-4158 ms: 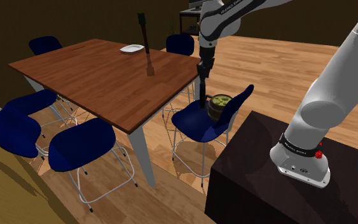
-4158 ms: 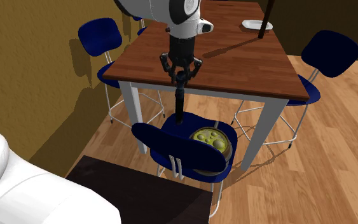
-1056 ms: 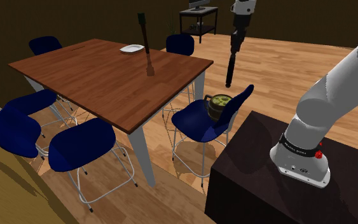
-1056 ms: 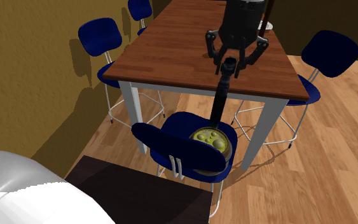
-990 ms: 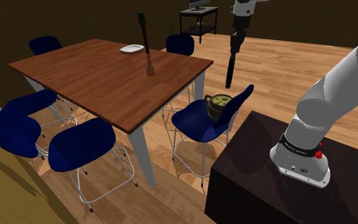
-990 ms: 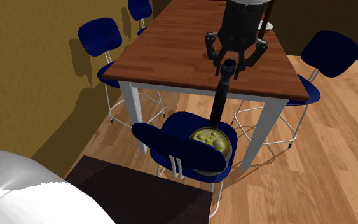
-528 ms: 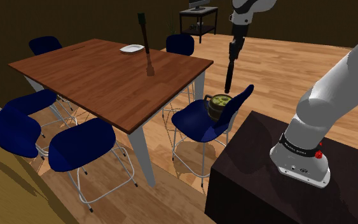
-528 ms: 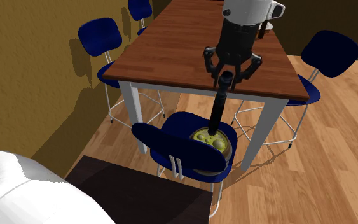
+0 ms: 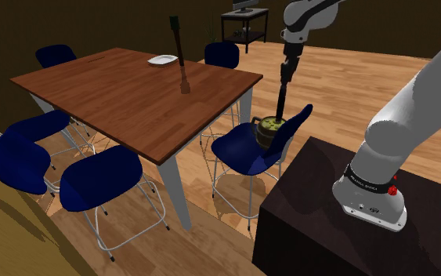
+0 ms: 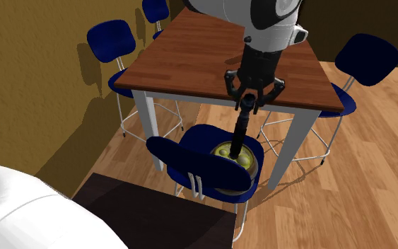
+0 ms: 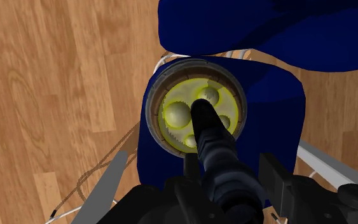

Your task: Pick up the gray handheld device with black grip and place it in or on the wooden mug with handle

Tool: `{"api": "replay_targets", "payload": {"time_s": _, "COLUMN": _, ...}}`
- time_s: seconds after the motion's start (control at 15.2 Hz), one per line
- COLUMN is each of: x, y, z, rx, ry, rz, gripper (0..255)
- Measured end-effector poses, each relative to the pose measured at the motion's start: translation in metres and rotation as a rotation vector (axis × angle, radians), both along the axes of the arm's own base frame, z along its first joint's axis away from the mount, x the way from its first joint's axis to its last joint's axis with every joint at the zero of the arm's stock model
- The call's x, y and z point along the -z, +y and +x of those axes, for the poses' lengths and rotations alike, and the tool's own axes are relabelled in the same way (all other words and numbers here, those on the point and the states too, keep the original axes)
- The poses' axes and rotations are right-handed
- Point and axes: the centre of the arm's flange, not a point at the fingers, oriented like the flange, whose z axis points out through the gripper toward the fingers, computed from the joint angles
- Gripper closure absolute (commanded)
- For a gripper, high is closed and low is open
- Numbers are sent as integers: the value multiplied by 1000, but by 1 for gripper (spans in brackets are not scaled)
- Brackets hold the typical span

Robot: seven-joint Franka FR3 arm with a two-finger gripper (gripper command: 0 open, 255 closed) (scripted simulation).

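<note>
Hanging upright from the gripper [image 10: 251, 100], the long, dark handheld device [image 10: 240, 133] points its lower end into the mouth of the mug [image 11: 153, 105], over the lumpy yellow-green filling inside. Whether the tip touches that filling cannot be told. The gripper's two black fingers pinch the device's upper end between them. The mug, brown-walled with a small handle, stands on the seat of a blue chair [image 9: 240, 150]. This chair is just beside a corner of the wooden counter [image 9: 124, 90] and near the arm's dark stand [image 9: 344, 227].
</note>
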Motion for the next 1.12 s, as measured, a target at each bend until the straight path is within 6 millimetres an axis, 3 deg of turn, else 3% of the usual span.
{"api": "replay_targets", "payload": {"time_s": 0.2, "x": 12, "y": 1, "z": 0, "rx": 0, "ry": 0, "rz": 0, "gripper": 255}}
{"api": "replay_targets", "payload": {"time_s": 0.53, "x": 14, "y": 0, "z": -1, "rx": 0, "ry": -1, "rz": 0, "gripper": 255}}
{"api": "replay_targets", "payload": {"time_s": 0.59, "x": 14, "y": 0, "z": -1, "rx": 0, "ry": -1, "rz": 0, "gripper": 0}}
{"api": "replay_targets", "payload": {"time_s": 0.99, "x": 14, "y": 0, "z": -1, "rx": 0, "ry": -1, "rz": 0, "gripper": 0}}
{"api": "replay_targets", "payload": {"time_s": 1.12, "x": -1, "y": -1, "z": 1, "rx": 0, "ry": -2, "rz": -1, "gripper": 0}}
